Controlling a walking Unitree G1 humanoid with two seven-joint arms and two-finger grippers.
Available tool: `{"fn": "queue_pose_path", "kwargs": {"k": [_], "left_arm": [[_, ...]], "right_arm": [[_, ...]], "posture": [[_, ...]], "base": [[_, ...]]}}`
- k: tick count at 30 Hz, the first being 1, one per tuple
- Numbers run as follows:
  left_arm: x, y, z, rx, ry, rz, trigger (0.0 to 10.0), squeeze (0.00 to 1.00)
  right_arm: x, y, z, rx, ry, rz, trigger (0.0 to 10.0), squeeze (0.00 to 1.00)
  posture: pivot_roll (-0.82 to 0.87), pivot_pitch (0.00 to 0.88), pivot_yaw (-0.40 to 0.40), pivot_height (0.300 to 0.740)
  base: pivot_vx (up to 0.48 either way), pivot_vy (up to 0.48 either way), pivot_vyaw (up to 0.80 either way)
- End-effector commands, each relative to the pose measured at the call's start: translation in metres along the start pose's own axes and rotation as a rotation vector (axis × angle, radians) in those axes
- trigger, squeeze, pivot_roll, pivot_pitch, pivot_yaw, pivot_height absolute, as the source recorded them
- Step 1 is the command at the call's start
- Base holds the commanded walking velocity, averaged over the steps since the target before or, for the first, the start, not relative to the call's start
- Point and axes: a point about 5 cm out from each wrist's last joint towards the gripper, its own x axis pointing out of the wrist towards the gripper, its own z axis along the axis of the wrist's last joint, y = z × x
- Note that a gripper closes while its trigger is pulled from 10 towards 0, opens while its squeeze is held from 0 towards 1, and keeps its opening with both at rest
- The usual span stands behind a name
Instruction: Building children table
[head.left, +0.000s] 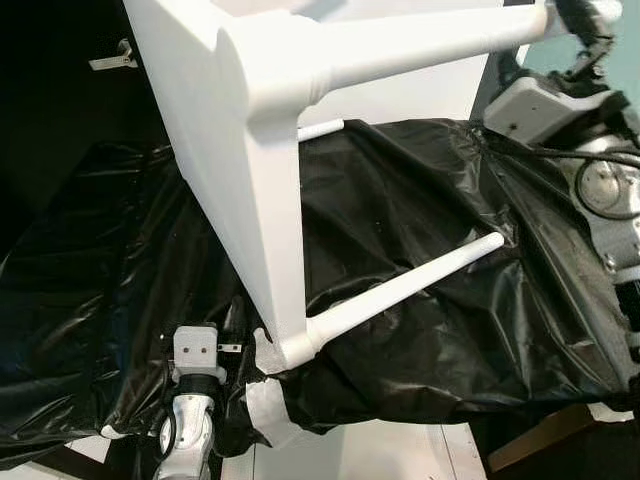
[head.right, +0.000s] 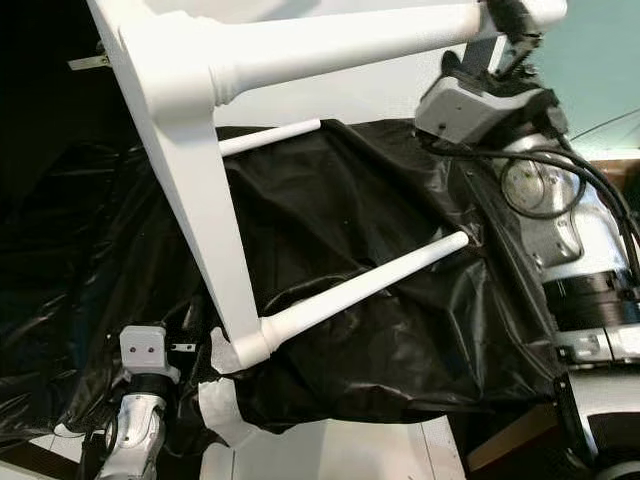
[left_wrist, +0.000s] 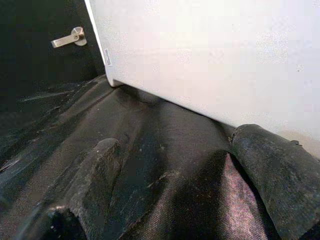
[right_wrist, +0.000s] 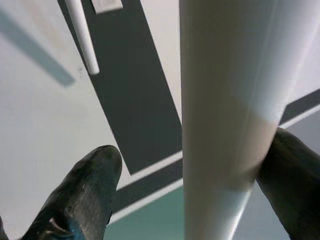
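- At the far left, a metal door handle (head.left: 113, 58) sticks out from a dark wall or door, above crumpled black plastic sheeting (head.left: 420, 280) that covers the surface in front of the robot.
- Low on the left, the left arm (head.left: 192, 420) rises from the bottom edge, its grey wrist block just beside the table's lower corner.
- In the left wrist view, the left gripper (left_wrist: 175, 185) has its two black fingers spread apart over the sheeting with nothing between them; one finger (left_wrist: 272, 170) sits close against the table's flat white face.
- In the middle, a white children's table (head.left: 235, 170) lies tipped on its side on the sheeting, its flat top running from the upper left down to the lower centre.
- Three round white legs point to the right from the table: a thick upper leg (head.left: 420, 50) across the top, a far leg (head.left: 320, 129) partly hidden behind it, and a lower leg (head.left: 400, 290) slanting over the sheeting.
- A patch of pale tape (head.left: 268, 408) sits on the sheeting just below the table's lower corner.
- At the upper right, the right gripper (right_wrist: 185, 170) is at the end of the upper leg, which lies between its fingers; one finger (right_wrist: 292, 175) is against the leg and the other (right_wrist: 90, 195) stands off it, so a firm grip cannot be told.
- Down the right edge runs the right arm (head.right: 570, 250), silver with black cables.
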Motion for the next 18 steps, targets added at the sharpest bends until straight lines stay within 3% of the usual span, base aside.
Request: {"fn": "queue_pose_path", "kwargs": {"k": [1, 6, 18], "left_arm": [[-0.013, -0.008, -0.017, -0.023, 0.107, 0.025, 10.0, 0.0], [-0.017, -0.009, -0.019, -0.026, 0.113, 0.038, 10.0, 0.0], [-0.019, -0.011, -0.021, -0.029, 0.119, 0.04, 10.0, 0.0]], "right_arm": [[0.003, 0.008, 0.007, 0.009, -0.05, 0.06, 10.0, 0.0], [0.011, 0.012, 0.025, 0.03, -0.164, 0.107, 10.0, 0.0], [0.014, 0.015, 0.037, 0.064, -0.274, 0.183, 10.0, 0.0]], "posture": [[0.06, 0.0, -0.021, 0.74], [0.07, 0.0, -0.035, 0.74], [0.06, 0.0, -0.034, 0.74]], "base": [[0.0, 0.0, 0.0], [0.0, 0.0, 0.0], [0.0, 0.0, 0.0]]}}
